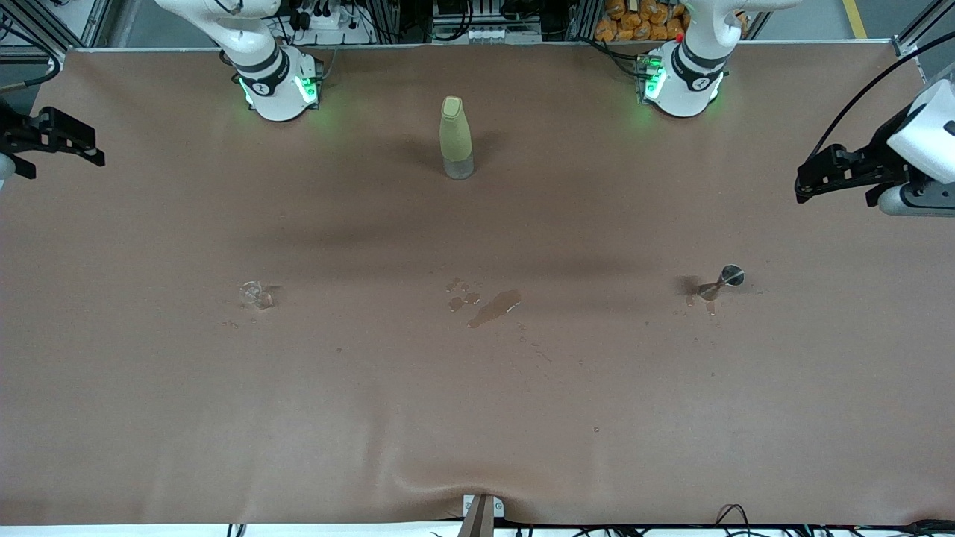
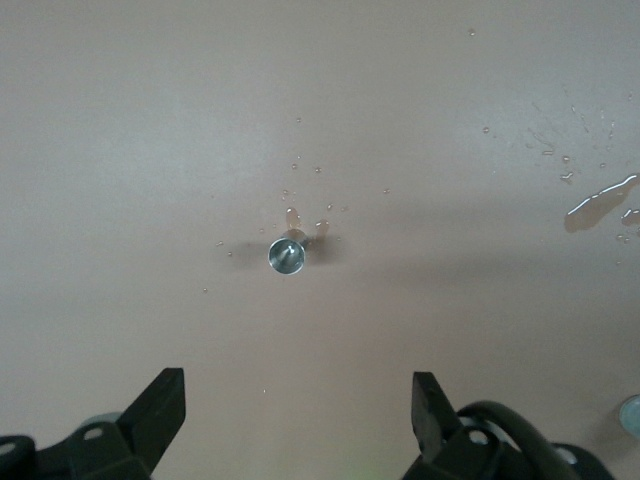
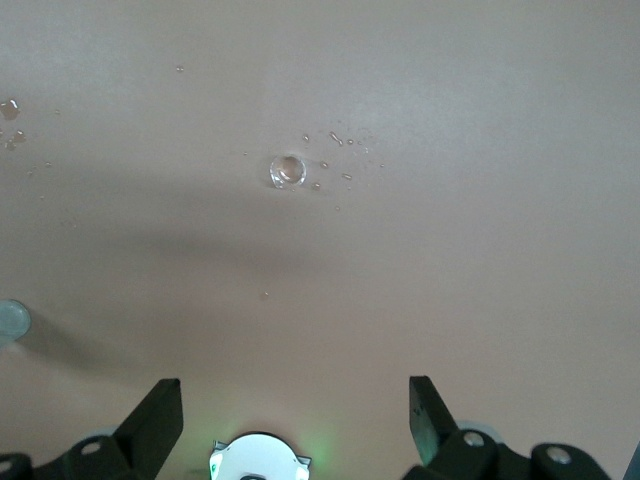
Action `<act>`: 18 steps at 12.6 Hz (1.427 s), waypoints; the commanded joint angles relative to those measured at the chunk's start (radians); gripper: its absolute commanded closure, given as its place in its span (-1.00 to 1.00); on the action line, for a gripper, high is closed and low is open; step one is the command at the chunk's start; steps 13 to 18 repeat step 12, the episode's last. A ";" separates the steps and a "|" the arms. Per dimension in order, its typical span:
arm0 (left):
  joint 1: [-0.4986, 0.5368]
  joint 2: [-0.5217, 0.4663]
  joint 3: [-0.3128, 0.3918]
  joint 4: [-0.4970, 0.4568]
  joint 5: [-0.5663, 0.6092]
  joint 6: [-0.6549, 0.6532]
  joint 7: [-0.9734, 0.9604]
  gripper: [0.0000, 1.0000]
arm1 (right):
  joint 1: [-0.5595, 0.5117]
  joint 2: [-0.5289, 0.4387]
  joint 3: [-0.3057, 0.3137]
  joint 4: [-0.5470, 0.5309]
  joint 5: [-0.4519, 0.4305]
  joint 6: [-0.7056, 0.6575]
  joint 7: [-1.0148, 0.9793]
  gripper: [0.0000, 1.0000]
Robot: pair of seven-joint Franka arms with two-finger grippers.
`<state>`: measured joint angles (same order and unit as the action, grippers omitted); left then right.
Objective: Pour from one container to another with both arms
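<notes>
No readable text; the arm base (image 1: 262,87) mark is perhaps a 1.

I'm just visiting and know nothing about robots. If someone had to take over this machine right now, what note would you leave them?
Left claw: open, empty, up in the air over the metal hourglass cup.
Right claw: open, empty, up over the glass cup.
Things: the glass cup stands toward the right arm's end of the table, the metal cup toward the left arm's end, far apart. The yellow-green bottle stands upright between the two bases.
Puddles and drops lie between the cups and around each.
Done: neither cup is held.
Left: grasp each cup, bring them together, pour glass into metal.
</notes>
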<state>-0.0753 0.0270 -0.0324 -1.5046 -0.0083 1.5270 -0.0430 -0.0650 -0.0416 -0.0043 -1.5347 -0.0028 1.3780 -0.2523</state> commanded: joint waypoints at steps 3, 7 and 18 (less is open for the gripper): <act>-0.017 -0.035 0.017 -0.032 0.010 -0.033 0.001 -1.00 | 0.030 -0.034 -0.048 -0.042 -0.017 0.021 0.001 -1.00; -0.017 -0.035 0.020 -0.034 0.025 -0.048 0.022 -1.00 | -0.013 -0.027 -0.036 -0.033 -0.003 0.021 0.001 -1.00; -0.020 -0.032 0.019 -0.034 0.065 -0.048 0.025 -1.00 | -0.047 -0.029 0.020 -0.031 -0.012 0.018 0.013 -1.00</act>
